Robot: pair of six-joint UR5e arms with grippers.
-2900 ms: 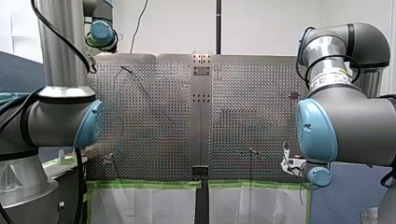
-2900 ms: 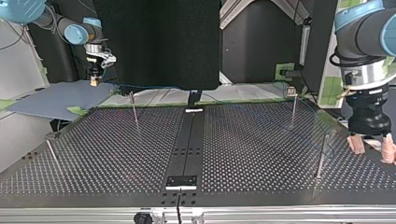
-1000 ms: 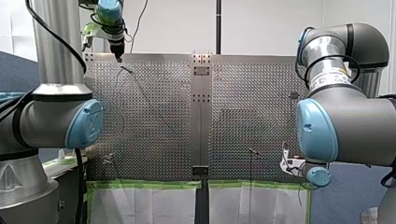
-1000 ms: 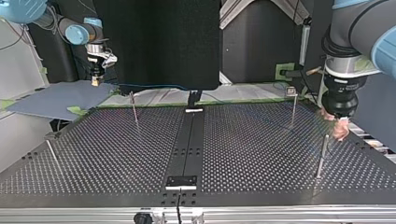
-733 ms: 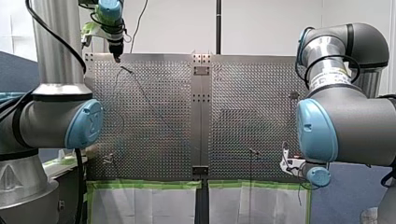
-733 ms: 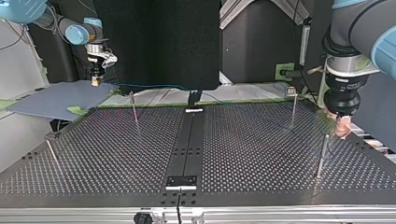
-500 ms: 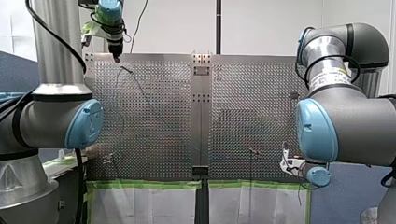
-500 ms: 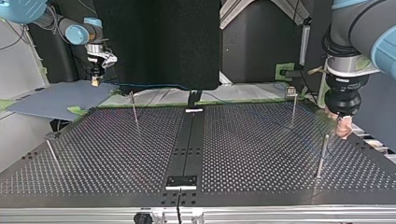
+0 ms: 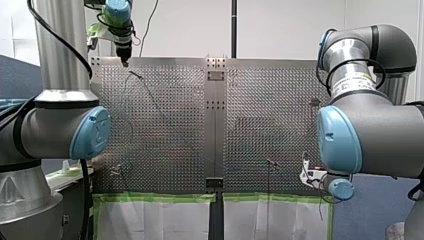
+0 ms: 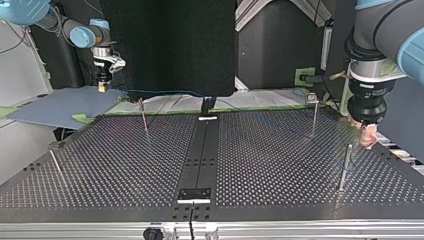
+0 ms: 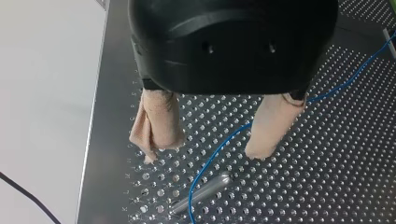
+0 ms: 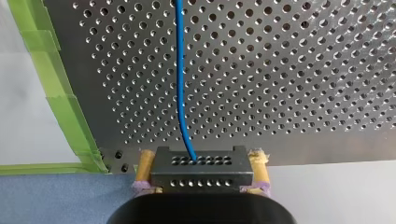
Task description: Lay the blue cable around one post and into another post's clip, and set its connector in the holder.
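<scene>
My left gripper [image 11: 204, 155] stands open, its beige pads [image 11: 156, 126] just above the perforated table near its edge. The blue cable [image 11: 219, 148] runs on the table between those pads, untouched. A metal post [image 11: 201, 192] stands just ahead of them. In the top view that gripper [image 10: 367, 136] hangs beside the post [image 10: 345, 167] at the right. My right gripper [image 12: 201, 158] is shut on the black connector [image 12: 201, 170], and the cable [image 12: 180, 70] leads away from it over the table. It hovers off the table's far left corner in the top view [image 10: 102, 86].
Three more thin posts [image 10: 144, 117] [image 10: 314, 116] [image 10: 55, 161] stand on the table. A black plate [image 10: 195, 194] sits on the centre strip at the top view's near edge. Green tape [image 12: 60, 102] lines the table's edge, with a blue-grey sheet [image 10: 60, 107] beyond it.
My left arm swung in over the table's corner and came down beside the post, then held nearly still over the last second. My right gripper has kept its place and its hold.
</scene>
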